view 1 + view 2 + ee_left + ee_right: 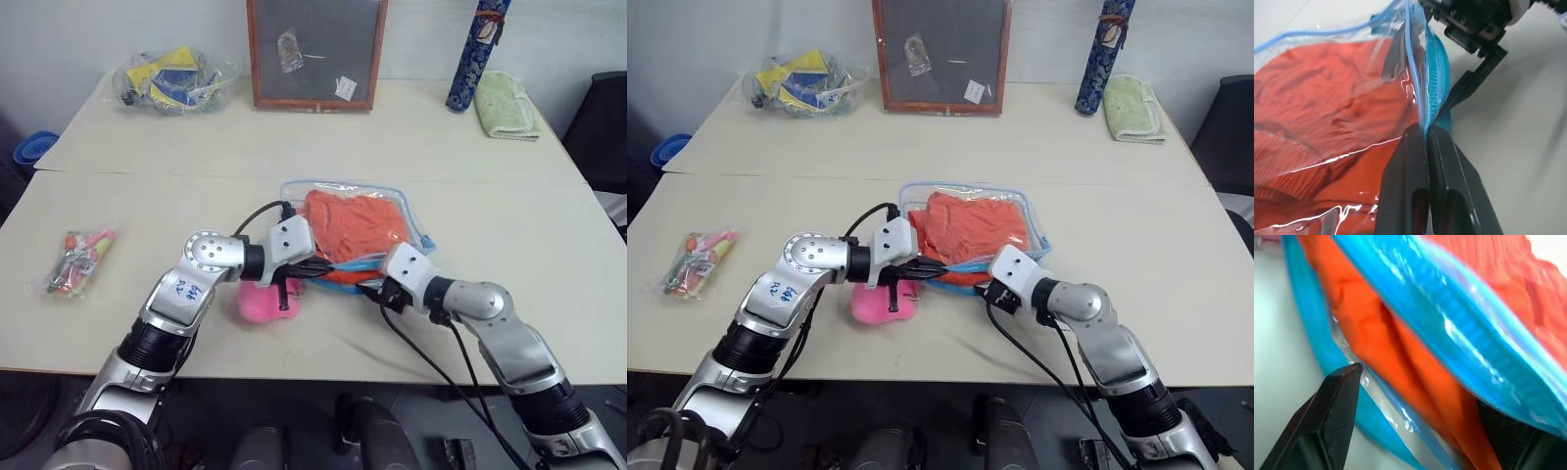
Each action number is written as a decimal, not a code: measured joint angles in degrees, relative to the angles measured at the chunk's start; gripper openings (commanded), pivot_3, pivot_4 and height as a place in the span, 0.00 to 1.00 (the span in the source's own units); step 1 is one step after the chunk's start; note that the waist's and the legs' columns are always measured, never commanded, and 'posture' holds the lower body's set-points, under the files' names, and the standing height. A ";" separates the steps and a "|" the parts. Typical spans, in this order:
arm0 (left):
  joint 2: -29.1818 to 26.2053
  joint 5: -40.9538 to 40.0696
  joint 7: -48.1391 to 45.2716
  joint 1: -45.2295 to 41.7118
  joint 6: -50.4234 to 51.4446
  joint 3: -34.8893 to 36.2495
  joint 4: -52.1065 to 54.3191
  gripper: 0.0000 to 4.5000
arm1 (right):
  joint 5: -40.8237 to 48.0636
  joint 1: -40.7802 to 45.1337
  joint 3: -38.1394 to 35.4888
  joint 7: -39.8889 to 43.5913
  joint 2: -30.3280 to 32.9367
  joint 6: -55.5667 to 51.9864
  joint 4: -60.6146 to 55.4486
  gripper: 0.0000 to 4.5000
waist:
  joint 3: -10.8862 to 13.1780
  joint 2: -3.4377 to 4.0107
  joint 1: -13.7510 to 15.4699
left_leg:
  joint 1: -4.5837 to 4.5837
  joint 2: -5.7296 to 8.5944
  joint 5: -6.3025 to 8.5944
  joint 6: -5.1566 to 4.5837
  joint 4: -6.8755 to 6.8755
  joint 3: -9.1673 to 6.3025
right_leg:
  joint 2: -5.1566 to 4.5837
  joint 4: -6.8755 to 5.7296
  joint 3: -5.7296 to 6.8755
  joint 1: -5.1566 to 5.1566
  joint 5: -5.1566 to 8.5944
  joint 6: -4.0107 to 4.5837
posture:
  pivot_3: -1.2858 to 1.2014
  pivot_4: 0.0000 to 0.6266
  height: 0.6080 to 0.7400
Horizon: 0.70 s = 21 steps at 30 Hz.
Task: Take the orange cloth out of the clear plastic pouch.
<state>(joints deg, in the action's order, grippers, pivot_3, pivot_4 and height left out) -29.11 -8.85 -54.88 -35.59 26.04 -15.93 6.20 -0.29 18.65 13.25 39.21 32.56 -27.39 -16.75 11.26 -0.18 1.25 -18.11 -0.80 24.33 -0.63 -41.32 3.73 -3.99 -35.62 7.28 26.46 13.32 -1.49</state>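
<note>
The clear plastic pouch (402,201) lies flat mid-table, its blue-edged mouth facing me. Inside it sits the wrinkled orange cloth (358,227), bunched toward the opening. My left gripper (1426,129) is shut on the upper light blue zipper edge and lifts that lip a little. From the right, my right gripper (1420,391) stands open at the mouth. One of its fingers (1339,396) is outside in front of the lower lip. The other is half hidden behind the blue edging, with orange cloth between the two.
A pink object (263,304) lies under my left wrist. A small packet of colourful items (76,259) is at the left. At the back are a bag of yellow and blue items (171,80), a framed board (313,54), a blue tube (477,54) and a green towel (506,106).
</note>
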 measured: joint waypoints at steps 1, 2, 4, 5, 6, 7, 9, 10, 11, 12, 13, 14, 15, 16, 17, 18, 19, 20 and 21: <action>0.14 0.03 0.02 0.00 0.00 0.00 0.00 0.00 | 0.00 0.27 0.13 0.08 -0.11 -0.05 0.16 0.79 | 0.00 0.00 0.00 | 0.00 0.00 0.00 0.00 0.00 0.00 | 0.00 0.00 0.00 0.00 0.00 0.00 | 0.52 0.24 1.00; 0.21 0.04 0.04 0.00 0.00 0.00 0.00 0.00 | -0.01 0.49 0.18 0.14 -0.16 -0.07 0.40 0.79 | 0.00 0.00 0.00 | -0.01 0.00 0.00 0.00 0.00 0.00 | 0.00 0.00 0.01 0.00 0.00 0.00 | 0.52 0.24 1.00; 0.23 0.09 0.13 0.00 0.00 0.00 0.00 0.00 | -0.16 1.06 0.39 0.23 -0.23 -0.04 1.01 0.79 | 0.00 0.00 -0.01 | 0.00 0.00 0.00 0.00 0.00 0.00 | -0.01 0.00 0.00 0.00 0.00 0.00 | 0.52 0.24 1.00; 0.24 0.12 0.20 0.00 0.00 0.00 0.00 0.00 | -0.16 1.43 0.41 0.26 -0.59 -0.06 1.39 0.79 | 0.00 0.00 -0.01 | 0.00 0.00 0.00 0.00 0.00 0.00 | -0.01 0.00 0.00 0.00 0.00 0.00 | 0.52 0.24 1.00; 0.29 0.14 0.25 -0.01 0.00 0.01 0.00 0.00 | -0.13 1.67 0.42 0.26 -0.96 -0.15 1.61 0.79 | 0.00 0.00 -0.01 | 0.00 0.00 0.00 0.00 0.00 0.00 | -0.01 0.00 0.01 0.00 0.00 0.00 | 0.52 0.24 1.00; 0.31 0.18 0.27 -0.01 0.01 0.01 0.00 0.00 | -0.03 2.03 0.39 0.24 -1.68 -0.47 1.92 0.79 | 0.00 0.00 -0.01 | 0.00 0.00 0.00 0.00 0.00 0.00 | 0.00 0.00 0.01 0.00 0.00 0.00 | 0.52 0.24 1.00; 0.56 0.21 0.30 -0.02 0.01 0.00 0.01 0.00 | 0.28 2.66 0.37 0.22 -2.66 -1.17 2.66 0.79 | 0.00 0.00 -0.11 | 0.00 -0.01 0.00 0.00 0.01 0.01 | 0.00 -0.01 0.01 0.01 0.00 0.00 | 0.52 0.24 1.00; 0.62 0.22 0.30 -0.02 0.02 0.00 0.01 0.00 | 0.57 2.97 0.32 0.20 -2.97 -1.58 2.96 0.79 | 0.00 0.00 -0.13 | 0.00 -0.01 0.00 0.00 0.00 0.00 | 0.00 -0.01 0.01 0.01 0.00 0.00 | 0.52 0.24 1.00; 0.62 0.23 0.30 -0.02 0.02 0.00 0.01 0.00 | 1.20 3.20 -0.10 0.13 -3.72 -2.31 3.31 0.79 | 0.00 0.00 -0.14 | 0.00 -0.01 0.00 0.00 0.01 0.00 | 0.00 -0.01 0.01 0.01 0.00 0.00 | 0.52 0.24 1.00; 0.61 0.24 0.32 -0.03 0.02 0.01 0.01 0.00 | 1.95 3.41 -0.69 -0.06 -4.78 -3.45 3.60 0.79 | 0.00 0.00 -0.17 | 0.00 -0.02 0.00 0.00 0.01 0.00 | 0.00 -0.02 0.01 0.01 0.00 0.01 | 0.52 0.24 1.00; 0.60 0.25 0.30 -0.03 0.03 0.01 0.01 0.00 | 2.86 3.55 -1.42 -0.29 -5.98 -4.62 3.69 0.79 | 0.00 0.00 -0.20 | 0.00 -0.02 0.00 0.00 0.01 0.00 | 0.00 -0.02 0.01 0.02 0.00 0.01 | 0.52 0.24 1.00; 0.62 0.25 0.28 -0.03 0.03 -0.01 0.02 0.00 | 3.93 3.84 -2.07 -0.55 -7.11 -5.87 3.70 0.79 | 0.00 0.01 -0.20 | -0.01 -0.02 0.00 0.00 0.01 -0.01 | 0.00 -0.02 0.02 0.03 0.00 0.01 | 0.52 0.24 1.00; 0.60 0.25 0.28 -0.02 0.03 -0.01 0.02 0.00 | 4.48 4.32 -2.37 -0.74 -7.51 -6.79 3.71 0.79 | 0.00 0.01 -0.17 | -0.02 -0.02 0.00 0.00 0.00 -0.01 | -0.01 -0.02 0.02 0.04 0.00 0.00 | 0.52 0.24 1.00; 0.60 0.25 0.28 -0.02 0.03 -0.01 0.02 0.00 | 4.57 4.71 -2.46 -0.77 -7.43 -7.12 3.72 0.79 | 0.00 0.01 -0.17 | -0.02 -0.01 0.00 0.00 0.00 -0.01 | -0.01 -0.01 0.02 0.03 0.00 0.01 | 0.52 0.24 1.00; 0.60 0.25 0.29 -0.03 0.03 -0.01 0.02 0.00 | 4.59 4.94 -2.46 -0.77 -7.26 -7.40 3.73 0.79 | 0.00 0.01 -0.16 | -0.02 -0.01 0.00 0.00 0.00 -0.01 | -0.01 -0.01 0.02 0.03 0.00 0.00 | 0.52 0.24 1.00; 0.58 0.25 0.29 -0.02 0.03 -0.01 0.02 0.00 | 4.70 4.96 -2.49 -0.77 -7.16 -7.63 3.84 0.79 | 0.00 0.01 -0.06 | -0.02 -0.01 0.00 0.00 0.01 -0.02 | -0.02 -0.01 0.02 0.03 0.00 0.00 | 0.52 0.24 1.00; 0.54 0.25 0.28 -0.02 0.02 -0.01 0.02 0.00 | 4.98 4.96 -2.50 -0.80 -7.16 -7.94 4.17 0.79 | 0.00 0.01 0.01 | -0.03 -0.01 0.00 0.00 0.00 -0.03 | -0.02 0.00 0.04 0.03 0.00 0.00 | 0.52 0.24 1.00; 0.53 0.26 0.28 -0.02 0.02 -0.01 0.02 0.00 | 5.09 4.95 -2.50 -0.83 -7.16 -8.10 4.49 0.79 | 0.00 0.01 0.00 | -0.04 0.00 0.00 0.00 0.00 -0.02 | -0.03 0.00 0.04 0.03 0.00 0.00 | 0.52 0.24 1.00; 0.53 0.26 0.28 -0.02 0.02 -0.02 0.03 0.00 | 5.03 4.95 -2.50 -0.89 -7.07 -8.13 4.86 0.79 | 0.00 0.01 -0.03 | -0.04 0.00 0.00 0.00 0.00 -0.02 | -0.03 0.00 0.04 0.03 0.00 0.00 | 0.52 0.24 1.00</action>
<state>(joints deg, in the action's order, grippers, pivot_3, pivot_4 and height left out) -28.59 -8.59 -54.60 -35.61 26.06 -15.94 6.23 4.73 23.60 10.75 38.32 25.49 -35.53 -11.89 11.26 -0.17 1.22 -18.15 -0.80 24.33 -0.63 -41.32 3.71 -4.02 -35.62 7.31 26.49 13.32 -1.49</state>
